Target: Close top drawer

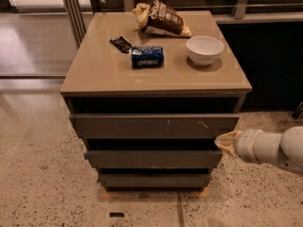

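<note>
The top drawer (pixel 154 126) is the widest grey-brown front under the cabinet top, with small pale scratches right of its centre. It stands slightly pulled out, with a dark gap above it. My gripper (pixel 225 143) comes in from the right on a white arm. Its tan tip sits just below and in front of the drawer's lower right corner, close to the second drawer's right end.
Two narrower drawer fronts (pixel 152 158) sit below. On the cabinet top (pixel 94 72) lie a blue Pepsi can (pixel 147 56), a white bowl (pixel 204 49), a brown chip bag (pixel 162 19) and a small dark packet (pixel 121 43). Speckled floor surrounds the cabinet; a dark counter stands to the right.
</note>
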Tool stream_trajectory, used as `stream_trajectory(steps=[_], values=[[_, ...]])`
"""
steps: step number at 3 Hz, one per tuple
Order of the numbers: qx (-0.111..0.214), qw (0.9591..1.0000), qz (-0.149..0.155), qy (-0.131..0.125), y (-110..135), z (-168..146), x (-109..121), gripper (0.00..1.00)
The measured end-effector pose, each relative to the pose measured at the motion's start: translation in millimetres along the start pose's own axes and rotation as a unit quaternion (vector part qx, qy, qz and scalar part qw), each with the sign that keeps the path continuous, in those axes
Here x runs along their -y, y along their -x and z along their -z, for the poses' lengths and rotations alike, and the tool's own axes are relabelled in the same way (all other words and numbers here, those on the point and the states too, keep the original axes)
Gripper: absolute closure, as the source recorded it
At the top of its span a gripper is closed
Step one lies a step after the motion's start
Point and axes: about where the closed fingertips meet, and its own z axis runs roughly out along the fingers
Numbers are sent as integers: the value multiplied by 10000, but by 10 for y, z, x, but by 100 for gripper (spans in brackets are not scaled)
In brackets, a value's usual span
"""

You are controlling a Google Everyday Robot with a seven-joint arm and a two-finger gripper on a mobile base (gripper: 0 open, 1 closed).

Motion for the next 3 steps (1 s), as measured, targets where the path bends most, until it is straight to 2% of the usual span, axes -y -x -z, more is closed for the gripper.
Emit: stream_trajectory(steps=[1,2,3], values=[[0,10000,0,0,0,0,0,13],[0,10000,0,0,0,0,0,0],[0,10000,0,1,1,-1,0,0]])
